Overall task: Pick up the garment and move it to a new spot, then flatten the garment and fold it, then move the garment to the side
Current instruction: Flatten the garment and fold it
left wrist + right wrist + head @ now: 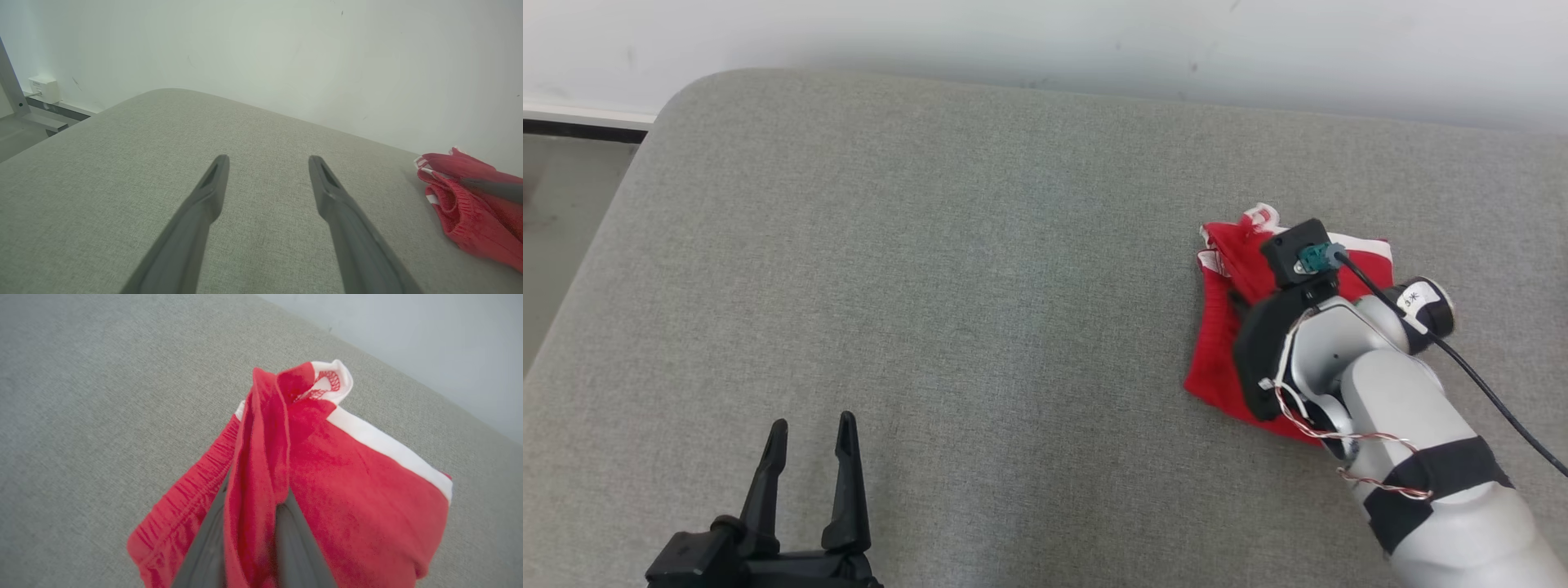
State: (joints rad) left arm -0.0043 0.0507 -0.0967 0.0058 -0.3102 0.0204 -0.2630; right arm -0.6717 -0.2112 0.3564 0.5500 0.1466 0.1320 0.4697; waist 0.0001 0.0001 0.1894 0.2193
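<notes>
Garment: the red knitted garment with white trim (1217,343) is lying bunched on the grey fabric-covered counter (972,245), toward the counter's far edge on my right-hand side. One white-banded hem is curling upward at the end nearest that far edge. The ribbed red waistband is lying along the side that faces the counter's middle.

Right gripper (1254,286): I am reaching down onto the garment from the counter's near right. In the right wrist view my two dark fingers (204,555) are clamping a raised fold of the red cloth (359,490). The fold is standing as a ridge between them, and one finger is pressing each side of it. The rest of the cloth is spreading out onto the counter on both sides. A black camera block (1294,253) is sitting on this wrist, and a black cable (1478,384) is trailing from it toward the counter's right edge.

Left gripper (813,425): I am holding it over the counter's near left part, well apart from the garment. Its fingers are standing wide apart with nothing between them. In the left wrist view the tips (222,163) are pointing across bare grey fabric toward the counter's far edge, with the garment (461,220) at the right margin. A thin dark finger of my right gripper is lying across the top of it there.

A plain white wall (1045,33) is running behind the counter's far edge.
</notes>
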